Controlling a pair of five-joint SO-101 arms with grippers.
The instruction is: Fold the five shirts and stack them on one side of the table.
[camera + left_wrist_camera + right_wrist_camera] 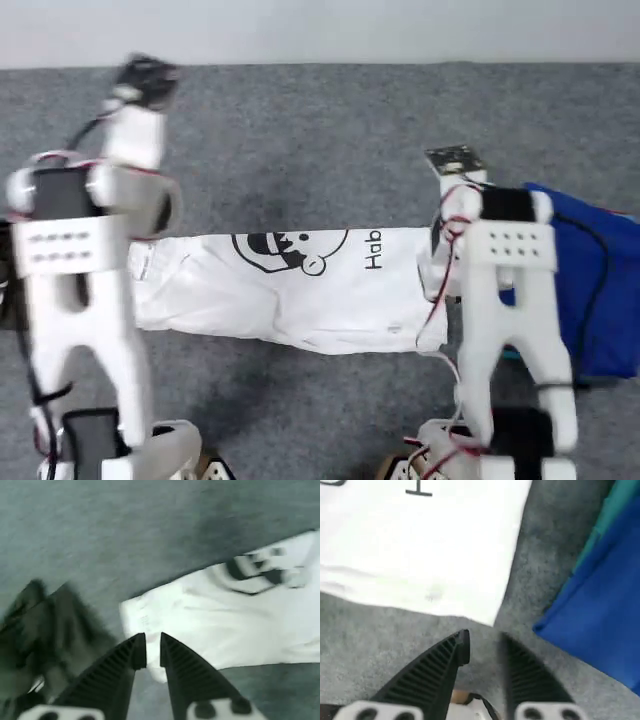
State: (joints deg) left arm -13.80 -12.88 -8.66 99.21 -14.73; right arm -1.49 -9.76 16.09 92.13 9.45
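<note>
Shows a white shirt [300, 290] flat across the grey desk [330, 140], a blue pile [625, 300] beside one end. Has the left claw [152, 647] open a crack over the other end, the right claw [485, 642] spread wider, both empty.

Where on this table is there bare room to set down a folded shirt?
The wide table strip beyond the white shirt is free, as is the near patch between the left arm and right arm. The right side is crowded by the blue shirt.
</note>
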